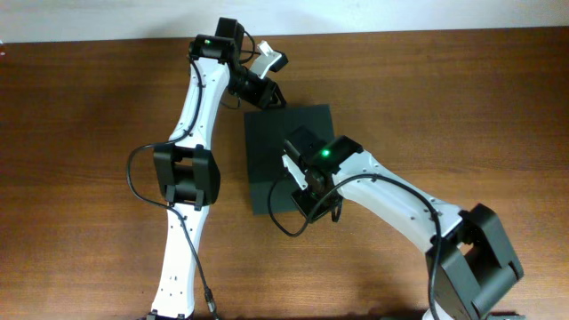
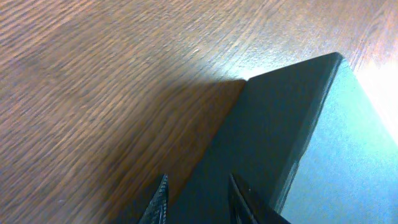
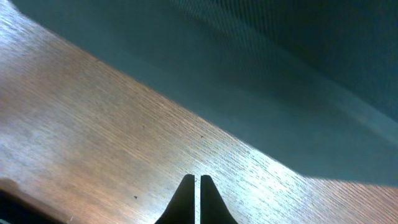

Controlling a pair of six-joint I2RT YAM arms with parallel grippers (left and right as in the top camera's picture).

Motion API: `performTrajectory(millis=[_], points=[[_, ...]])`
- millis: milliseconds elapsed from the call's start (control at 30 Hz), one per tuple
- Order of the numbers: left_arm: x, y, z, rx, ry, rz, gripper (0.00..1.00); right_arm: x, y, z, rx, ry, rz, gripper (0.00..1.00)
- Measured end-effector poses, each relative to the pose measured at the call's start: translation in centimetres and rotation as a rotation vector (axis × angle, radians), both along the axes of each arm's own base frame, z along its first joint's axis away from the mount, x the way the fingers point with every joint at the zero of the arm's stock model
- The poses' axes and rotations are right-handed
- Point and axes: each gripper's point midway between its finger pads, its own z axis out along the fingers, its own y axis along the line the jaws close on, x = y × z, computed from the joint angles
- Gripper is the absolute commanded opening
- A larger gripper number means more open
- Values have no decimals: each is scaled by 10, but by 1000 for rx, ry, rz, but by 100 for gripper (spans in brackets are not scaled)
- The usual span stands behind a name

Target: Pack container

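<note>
The container (image 1: 267, 142) is a dark, matte rectangular box with its lid lying flat, in the middle of the wooden table. My left gripper (image 1: 269, 94) is at its far left corner. In the left wrist view the left gripper (image 2: 200, 190) has its jaws apart, with the container's dark side wall (image 2: 273, 137) showing between them; I cannot tell whether they touch it. My right gripper (image 1: 313, 206) is low at the container's near edge. The right wrist view shows the right gripper (image 3: 194, 180) shut and holding nothing, over bare wood, with the container (image 3: 280, 74) just beyond.
The brown wooden table (image 1: 89, 133) spreads out on all sides of the box. A black cable (image 1: 133, 173) loops out from the left arm, and another hangs beside the right wrist (image 1: 284, 227).
</note>
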Motion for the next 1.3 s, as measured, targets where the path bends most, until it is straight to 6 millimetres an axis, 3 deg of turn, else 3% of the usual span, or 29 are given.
performTrajectory(millis=[233,500,933,1300], points=[[-4,-9,0,-2,0,-18,34,7,10,-6,34,-16,11,4],[-5,-10,0,-4,4,-19,34,41,37,-1,149,-159,13,4],[-5,-9,1,-13,8,-17,34,29,44,-40,137,-62,30,4],[2,-3,3,-17,-11,-4,34,40,58,-42,193,-111,35,4]])
